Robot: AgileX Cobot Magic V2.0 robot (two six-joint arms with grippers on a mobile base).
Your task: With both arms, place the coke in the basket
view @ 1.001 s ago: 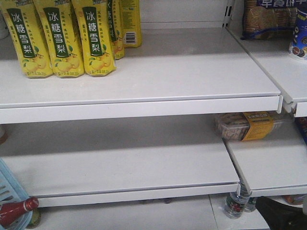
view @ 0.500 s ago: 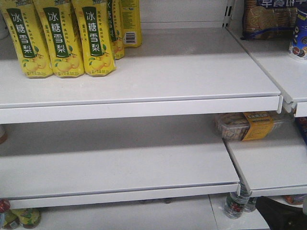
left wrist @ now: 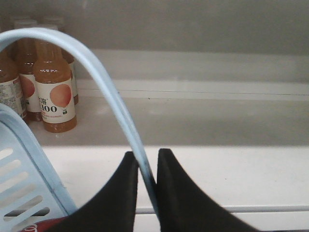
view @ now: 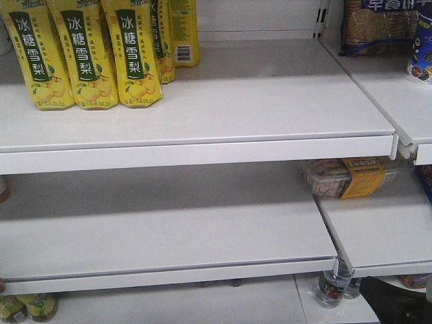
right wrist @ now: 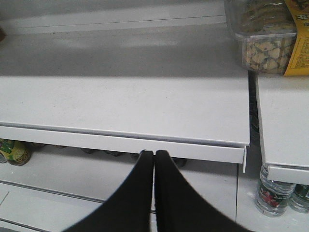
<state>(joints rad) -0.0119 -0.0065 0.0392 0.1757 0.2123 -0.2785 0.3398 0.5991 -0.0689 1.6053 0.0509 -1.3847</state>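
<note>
Coke (left wrist: pixel 46 225) looks delivered, a red sliver low inside the light-blue basket (left wrist: pixel 21 159), whose hoop handle (left wrist: pixel 108 92) the left gripper (left wrist: pixel 147 162) jaws clamp, while the right gripper (right wrist: pixel 154 155) hangs empty, jaws closed.

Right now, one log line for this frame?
left gripper: shut on basket handle | right gripper: shut, empty, before shelf | coke: red sliver in basket
</note>
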